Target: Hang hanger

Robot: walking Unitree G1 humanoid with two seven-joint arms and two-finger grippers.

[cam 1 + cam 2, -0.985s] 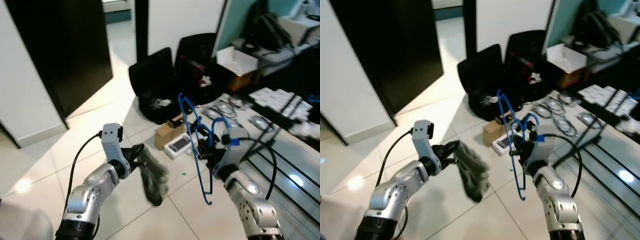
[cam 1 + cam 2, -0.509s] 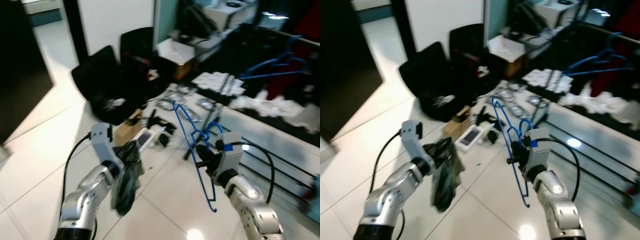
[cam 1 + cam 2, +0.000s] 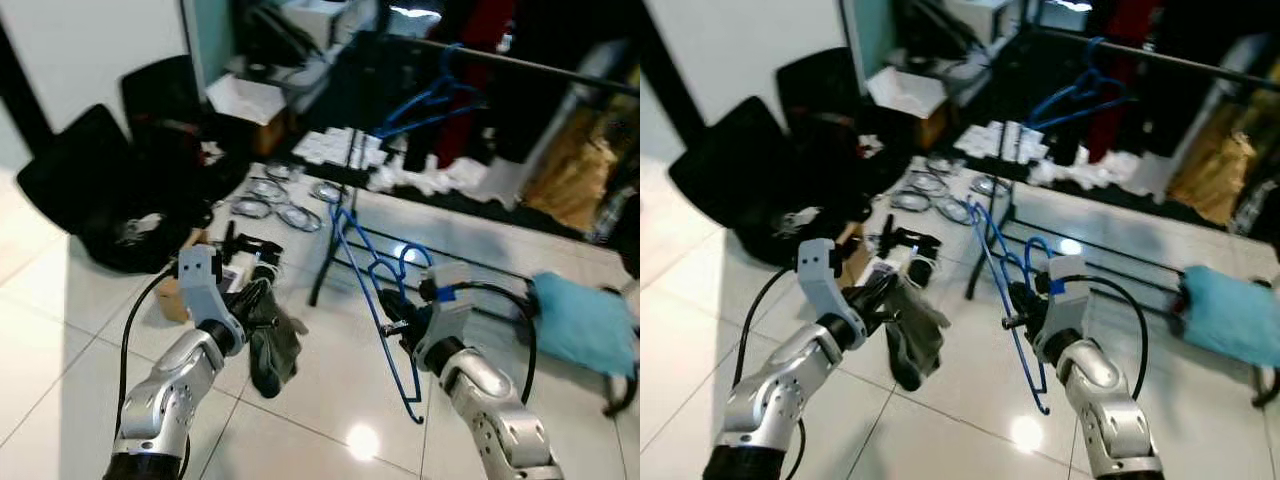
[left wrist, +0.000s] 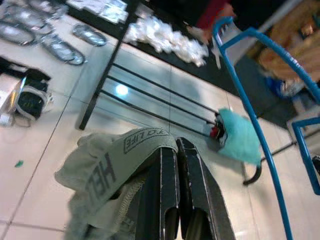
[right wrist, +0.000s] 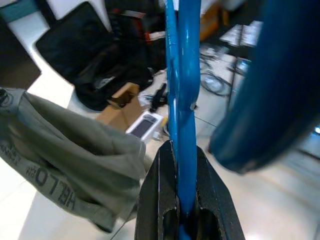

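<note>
Motion blur smears both head views, but the cables (image 3: pixel 268 195) on the floor and the white pieces (image 3: pixel 335 146) under the rail (image 3: pixel 520 65) can still be made out. The cloth (image 4: pixel 107 172) runs off the left wrist picture's edge. Up close, the blue hanger (image 5: pixel 181 100) blurs out and covers much of the right wrist view. The teal bundle (image 3: pixel 585 322) stays unclear.

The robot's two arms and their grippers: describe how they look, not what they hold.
Both arms are silver metal with rounded, jointed segments. The left arm carries a pale boxy wrist module and a looping black cable. The right arm has a similar pale box with a blue mark and its own black cable. Each ends in long black fingers.
</note>
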